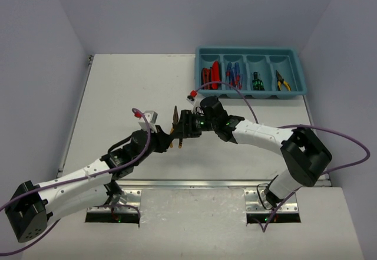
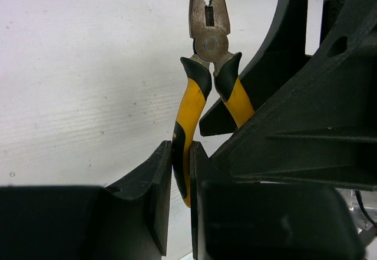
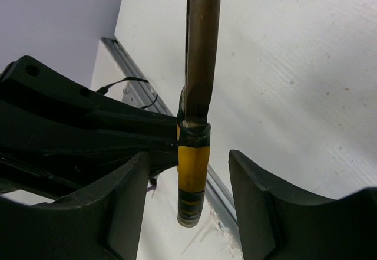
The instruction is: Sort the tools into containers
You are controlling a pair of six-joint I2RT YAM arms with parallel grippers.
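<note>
Yellow-handled pliers (image 1: 175,125) hang above the white table (image 1: 118,95), metal nose pointing away. My left gripper (image 1: 167,140) is shut on one handle (image 2: 187,115) of the pliers; its fingers (image 2: 154,171) press on both sides. My right gripper (image 1: 184,128) straddles the other handle (image 3: 193,168), open, with a gap on each side of it. The teal tray (image 1: 250,52) at the far right holds red-and-black utility knives (image 1: 210,74), blue-handled screwdrivers (image 1: 233,74), a black-and-green screwdriver (image 1: 257,81) and another pair of pliers (image 1: 282,81), one kind per compartment.
Purple cables (image 1: 235,89) loop over the table near the tray and beside both arms. A metal rail (image 1: 194,183) runs along the table's near edge. Grey walls close in the left, right and far sides.
</note>
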